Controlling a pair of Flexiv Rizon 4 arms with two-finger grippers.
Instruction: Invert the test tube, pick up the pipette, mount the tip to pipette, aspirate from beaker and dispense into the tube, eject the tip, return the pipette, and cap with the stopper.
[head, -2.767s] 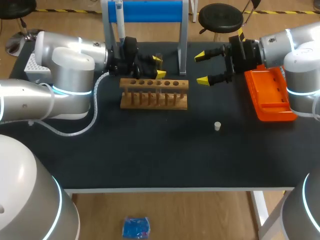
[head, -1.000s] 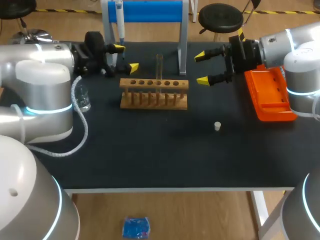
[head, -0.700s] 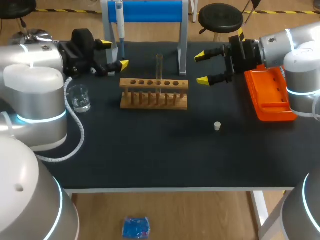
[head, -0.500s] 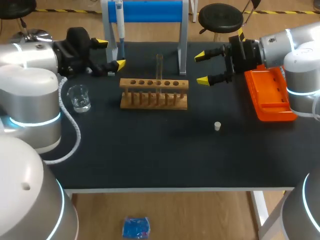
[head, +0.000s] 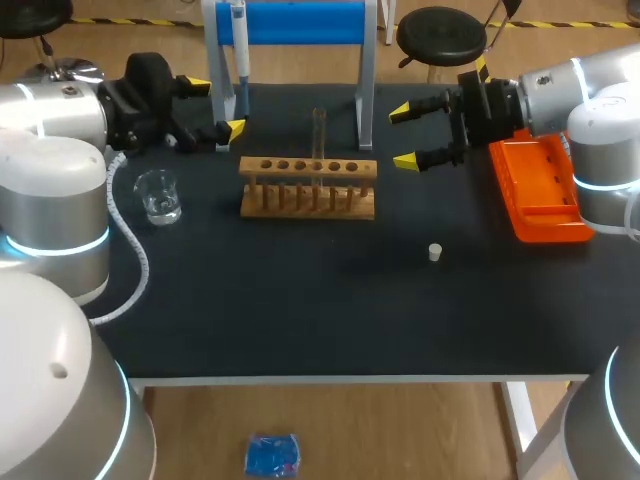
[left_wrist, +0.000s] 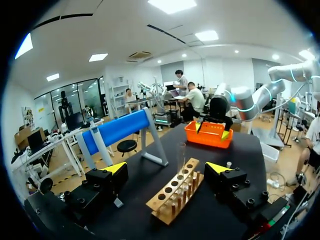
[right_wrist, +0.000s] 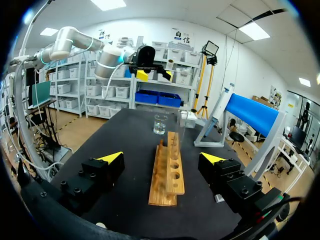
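Note:
A clear test tube (head: 320, 132) stands upright in the wooden rack (head: 308, 186); it also shows ahead of both grippers (left_wrist: 181, 159) (right_wrist: 182, 125). The pipette (head: 240, 48) hangs on the blue stand (head: 300, 22). My left gripper (head: 213, 106) is open and empty, left of the rack beside the stand's leg. My right gripper (head: 402, 136) is open and empty, right of the rack, just left of the orange tip box (head: 540, 190). A glass beaker (head: 158, 195) sits left of the rack. The white stopper (head: 435, 252) lies on the mat.
The black mat (head: 330, 300) spreads in front of the rack. The stand's grey legs (head: 366, 100) rise behind the rack. In the wrist views, the rack (left_wrist: 177, 192) (right_wrist: 167, 172) runs lengthwise ahead of each gripper's open fingers.
My left gripper has pulled back leftward from the rack, away from the tube that stands in the rack, and the beaker has come into view. The right arm has not moved.

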